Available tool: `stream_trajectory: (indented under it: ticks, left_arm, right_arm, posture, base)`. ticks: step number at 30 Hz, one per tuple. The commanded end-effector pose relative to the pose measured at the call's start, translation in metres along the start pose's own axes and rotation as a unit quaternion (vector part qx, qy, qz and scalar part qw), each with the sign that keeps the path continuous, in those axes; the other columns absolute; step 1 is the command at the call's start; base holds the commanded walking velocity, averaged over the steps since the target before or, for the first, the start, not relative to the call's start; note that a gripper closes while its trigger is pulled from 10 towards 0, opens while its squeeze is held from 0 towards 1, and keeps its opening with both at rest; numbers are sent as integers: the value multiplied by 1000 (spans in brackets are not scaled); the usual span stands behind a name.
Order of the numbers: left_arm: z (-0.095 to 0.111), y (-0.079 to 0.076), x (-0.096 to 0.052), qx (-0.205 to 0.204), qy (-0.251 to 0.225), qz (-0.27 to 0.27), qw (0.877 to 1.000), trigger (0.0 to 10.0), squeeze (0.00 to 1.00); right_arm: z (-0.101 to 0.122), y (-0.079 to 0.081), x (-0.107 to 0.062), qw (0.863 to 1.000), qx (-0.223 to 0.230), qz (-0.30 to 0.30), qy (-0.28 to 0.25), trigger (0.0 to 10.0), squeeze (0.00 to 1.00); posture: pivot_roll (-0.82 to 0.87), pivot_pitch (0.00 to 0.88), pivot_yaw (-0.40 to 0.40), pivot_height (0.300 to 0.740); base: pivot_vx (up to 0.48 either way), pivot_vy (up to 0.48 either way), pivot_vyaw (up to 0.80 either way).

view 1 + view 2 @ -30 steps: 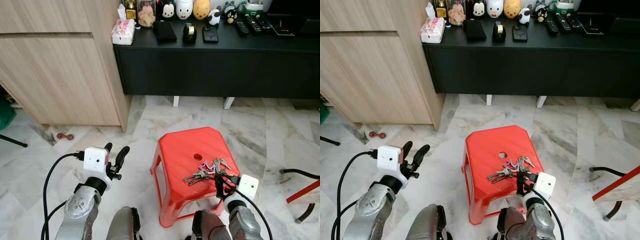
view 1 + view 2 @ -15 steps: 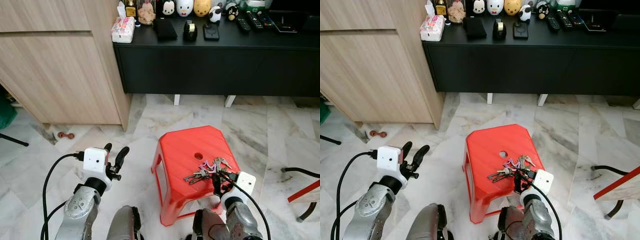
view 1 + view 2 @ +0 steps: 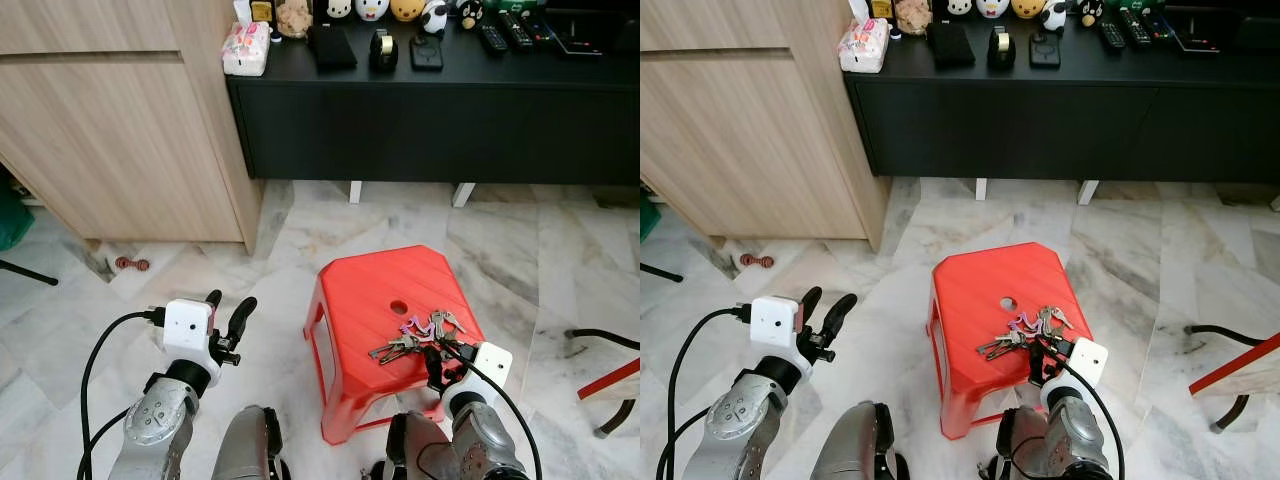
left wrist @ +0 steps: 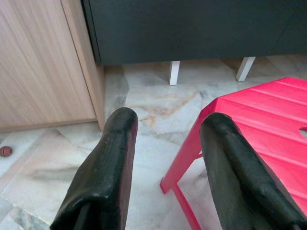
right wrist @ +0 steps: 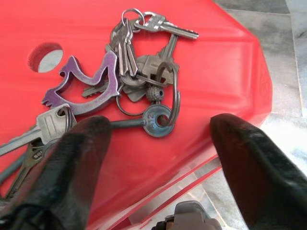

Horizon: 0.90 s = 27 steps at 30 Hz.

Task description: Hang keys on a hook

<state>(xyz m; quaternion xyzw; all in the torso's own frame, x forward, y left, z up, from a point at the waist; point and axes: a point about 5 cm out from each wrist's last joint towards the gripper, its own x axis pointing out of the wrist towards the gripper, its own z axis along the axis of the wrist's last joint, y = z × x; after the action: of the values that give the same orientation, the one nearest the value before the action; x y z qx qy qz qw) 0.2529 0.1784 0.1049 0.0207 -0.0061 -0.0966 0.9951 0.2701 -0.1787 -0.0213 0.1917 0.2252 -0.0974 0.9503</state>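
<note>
One bunch of keys [image 5: 120,91] on red stool [image 3: 375,290]; right pincer [image 5: 153,158] spread beside it; number stamped on one key

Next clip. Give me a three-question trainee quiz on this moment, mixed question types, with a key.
1. True or false: the keys lie on the red stool.
2. Which hand is nearest the keys? A) left hand B) right hand
3. Fill in: the right hand's fingers are ____ beside the bunch.

Key: 1 true; 2 B; 3 open
</note>
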Motion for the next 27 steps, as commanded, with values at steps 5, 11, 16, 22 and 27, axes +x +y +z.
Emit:
stream_trajectory:
  ticks: [5, 11, 16, 22, 27]
  left_arm:
    - [0, 2, -6, 2, 9, 2, 1000, 10000, 0]
    - [0, 3, -7, 1, 10, 2, 1000, 10000, 0]
    - [0, 3, -7, 1, 14, 1, 1000, 10000, 0]
    - [0, 4, -7, 2, 15, 2, 1000, 10000, 0]
    - [0, 5, -7, 4, 17, 3, 1000, 10000, 0]
  right_arm:
    - [-3, -2, -1, 1000, 6, -9, 9, 0, 0]
    - [2, -4, 0, 1000, 5, -11, -4, 0, 0]
    - [6, -6, 1, 1000, -1, -18, -11, 10000, 0]
    - [6, -7, 1, 1000, 2, -25, -12, 10000, 0]
    - [8, -3, 2, 1000, 10, -16, -15, 0, 0]
  posture:
    - [189, 224, -8, 627]
    - [190, 225, -5, 627]
    - [192, 227, -2, 627]
    - [197, 228, 0, 627]
    - [197, 225, 3, 627]
  base:
    - [0, 0, 0]
    - [0, 0, 0]
    - [0, 0, 0]
    - [0, 0, 0]
    - [0, 0, 0]
